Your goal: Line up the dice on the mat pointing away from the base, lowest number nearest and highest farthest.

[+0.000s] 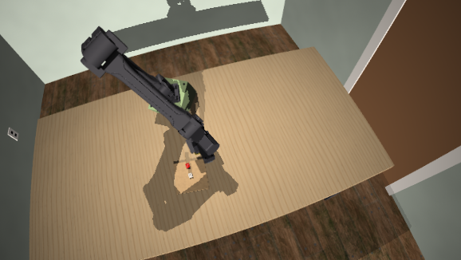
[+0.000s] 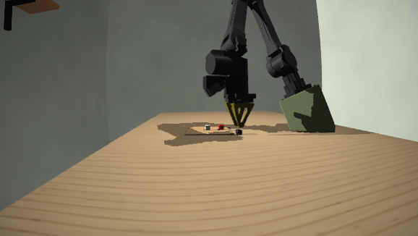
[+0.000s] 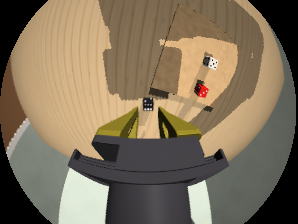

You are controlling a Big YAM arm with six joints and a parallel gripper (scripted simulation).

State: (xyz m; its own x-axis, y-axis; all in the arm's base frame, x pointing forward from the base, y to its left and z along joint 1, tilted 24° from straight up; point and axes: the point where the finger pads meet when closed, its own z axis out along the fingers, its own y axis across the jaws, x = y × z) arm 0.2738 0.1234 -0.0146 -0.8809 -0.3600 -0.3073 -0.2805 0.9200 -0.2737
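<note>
The black die [image 2: 239, 132] [image 3: 148, 104] lies on the table just off the mat's near edge, its upper face showing several white pips; the arm hides it in the top view. My gripper [image 2: 240, 126] [image 3: 148, 110] is partly open and empty, its fingertips just above and at the base side of the black die. The red die [image 1: 187, 166] [image 2: 220, 127] [image 3: 202, 90] lies on the tan mat [image 1: 183, 185] [image 3: 223, 75] near its base-side edge. The white die [image 1: 191, 175] [image 2: 207, 127] [image 3: 212, 62] lies on the mat farther from the base. Their pip counts are too small to read surely.
The green base block [image 1: 183, 93] [image 2: 307, 112] stands at the table's back edge. The arm's shadow covers parts of the mat and the wooden table [image 1: 279, 120] [image 2: 217, 181] around it. The red and white dice stand apart, to the right of the fingers in the wrist view.
</note>
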